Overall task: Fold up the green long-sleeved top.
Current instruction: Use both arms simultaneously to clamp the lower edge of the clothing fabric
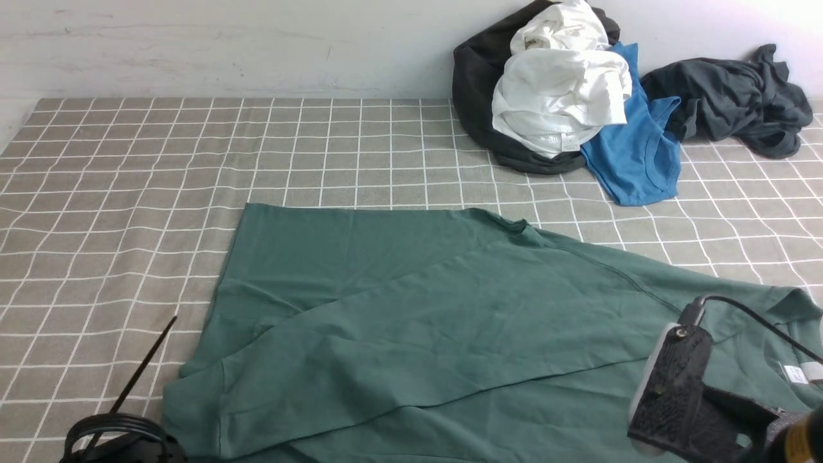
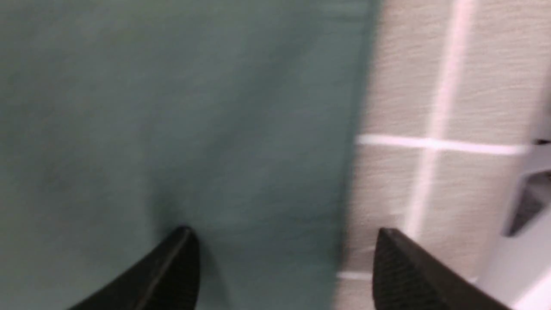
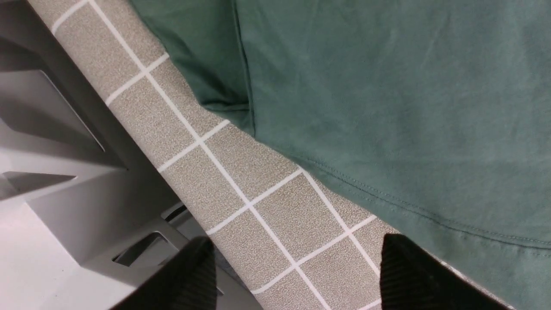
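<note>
Left wrist view: left hand spread over green top edge; right hand spread beside hem.

Dark green long-sleeved top; beige tablecloth with white grid lines; bright blue garment; white garment; charcoal-grey garment.
</note>
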You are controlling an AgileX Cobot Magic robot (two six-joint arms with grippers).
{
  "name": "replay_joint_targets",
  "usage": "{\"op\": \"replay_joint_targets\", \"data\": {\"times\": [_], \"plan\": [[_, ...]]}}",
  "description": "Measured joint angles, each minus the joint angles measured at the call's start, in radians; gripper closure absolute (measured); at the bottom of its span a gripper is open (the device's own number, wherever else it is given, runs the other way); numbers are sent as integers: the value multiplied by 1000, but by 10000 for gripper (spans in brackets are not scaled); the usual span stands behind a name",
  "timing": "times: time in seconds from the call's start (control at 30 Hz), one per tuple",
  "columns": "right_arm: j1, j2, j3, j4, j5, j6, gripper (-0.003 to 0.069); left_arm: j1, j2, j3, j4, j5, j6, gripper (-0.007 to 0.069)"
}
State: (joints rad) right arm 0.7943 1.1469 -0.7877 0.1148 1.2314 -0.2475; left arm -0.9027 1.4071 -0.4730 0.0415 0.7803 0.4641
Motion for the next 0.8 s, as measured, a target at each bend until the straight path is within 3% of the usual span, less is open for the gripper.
{"op": "replay_joint_targets", "data": {"times": [0.2, 0.47, 0.8], "plan": [[0, -3, 0, 7, 0, 0, 186, -2, -1, 1, 72, 4, -164, 120], [0, -24, 2, 10, 0, 0, 186, -5, 0, -15, 146, 13, -292, 117], [0, -25, 4, 10, 0, 0, 186, -4, 10, -40, 221, -30, -305, 120]]}}
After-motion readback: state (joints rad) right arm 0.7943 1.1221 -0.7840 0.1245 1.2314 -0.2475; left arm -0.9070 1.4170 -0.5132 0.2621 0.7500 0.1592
